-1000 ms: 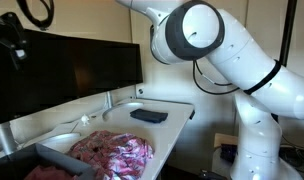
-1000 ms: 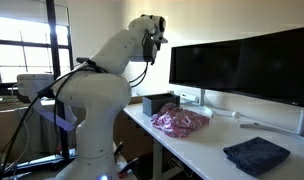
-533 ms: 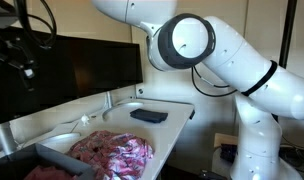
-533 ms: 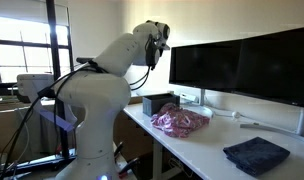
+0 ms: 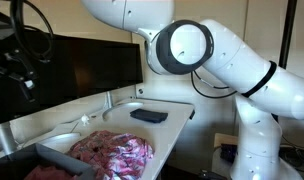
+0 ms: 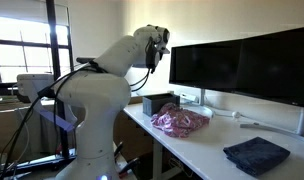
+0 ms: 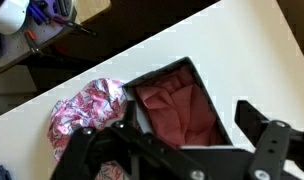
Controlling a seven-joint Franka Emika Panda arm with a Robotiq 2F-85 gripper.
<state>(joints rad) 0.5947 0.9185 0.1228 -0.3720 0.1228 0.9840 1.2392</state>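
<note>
My gripper (image 7: 164, 125) stands open, high in the air, with nothing between its black fingers (image 7: 264, 122). Straight below it in the wrist view is a black box (image 7: 214, 122) with a red cloth (image 7: 177, 105) lying in it. A pink patterned cloth (image 7: 84, 112) lies crumpled on the white desk (image 7: 242, 50) beside the box. In both exterior views the gripper (image 5: 17, 62) (image 6: 158, 44) hangs well above the box (image 6: 155, 101) and the pink cloth (image 5: 114, 154) (image 6: 180, 120), touching neither.
Dark monitors (image 6: 242, 65) (image 5: 87, 65) stand along the back of the desk. A folded dark blue cloth (image 6: 257, 155) (image 5: 149, 116) lies at the desk's other end. The robot's white base (image 6: 87, 130) stands off the desk's front side. Clutter lies on the floor (image 7: 37, 20).
The arm has moved, and the gripper has moved a little lower above the box. Its jaws stay open. The cloths and box have not moved.
</note>
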